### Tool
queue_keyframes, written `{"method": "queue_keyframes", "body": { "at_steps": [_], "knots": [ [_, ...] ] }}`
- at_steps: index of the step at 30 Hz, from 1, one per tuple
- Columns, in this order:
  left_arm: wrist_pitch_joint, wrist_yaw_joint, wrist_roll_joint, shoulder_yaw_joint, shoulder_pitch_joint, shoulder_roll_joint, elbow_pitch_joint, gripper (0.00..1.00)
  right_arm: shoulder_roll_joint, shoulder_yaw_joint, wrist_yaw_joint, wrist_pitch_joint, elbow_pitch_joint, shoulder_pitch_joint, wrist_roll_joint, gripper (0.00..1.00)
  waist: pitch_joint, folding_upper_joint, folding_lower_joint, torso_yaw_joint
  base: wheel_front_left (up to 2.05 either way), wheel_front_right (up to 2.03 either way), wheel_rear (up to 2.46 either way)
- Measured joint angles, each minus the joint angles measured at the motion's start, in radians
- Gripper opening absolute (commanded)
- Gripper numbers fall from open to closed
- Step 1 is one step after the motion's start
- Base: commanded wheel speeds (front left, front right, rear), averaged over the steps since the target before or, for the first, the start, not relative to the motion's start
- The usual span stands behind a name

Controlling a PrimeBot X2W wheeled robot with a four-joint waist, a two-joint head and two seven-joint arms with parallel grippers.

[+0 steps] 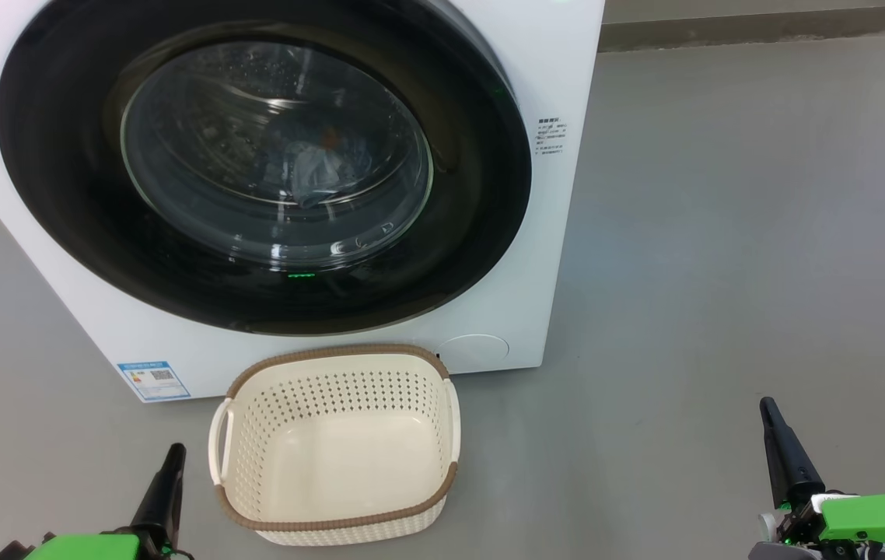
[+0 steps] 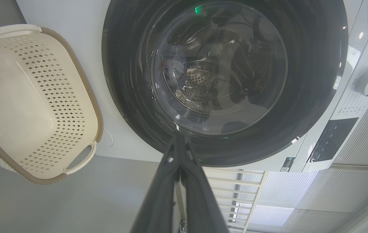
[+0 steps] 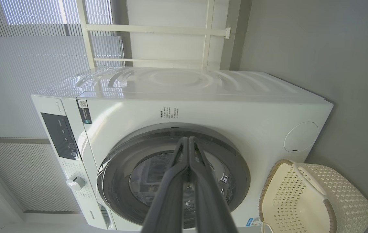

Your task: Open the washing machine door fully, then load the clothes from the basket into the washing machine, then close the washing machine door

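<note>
Left gripper sits low at the lower left of the head view. Its two dark fingers are pressed together on nothing, the tip pointing up toward the machine. In the left wrist view, that pinched tip lines up over the door's black rim.

Right gripper is low at the lower right, fingers likewise clamped on nothing, with open floor all around it.

Between the two, nearer the left one, stands the basket, apart from both, its bare cream bottom showing. Its brown far rim lies just in front of the washing machine, close to the round cap and the blue label on the white lower panel.

Above, the washing machine door sits seated against the front, its glossy black rim unbroken all round. Behind the glass bowl, the clothes lie in the drum, a pale blue bundle with an orange speck.

Past the machine's right corner edge, grey floor runs wide and open to the wall base.
</note>
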Motion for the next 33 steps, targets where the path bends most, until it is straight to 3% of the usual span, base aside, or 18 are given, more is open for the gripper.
{"method": "queue_keyframes", "body": {
  "at_steps": [33],
  "knots": [
    [0.000,0.000,0.000,0.000,0.000,0.000,0.000,0.00,0.000,0.000,0.000,0.000,0.000,0.000,0.000,0.00,0.000,0.0000,-0.0001,0.000,0.00,0.00,0.00]
  ]
}}
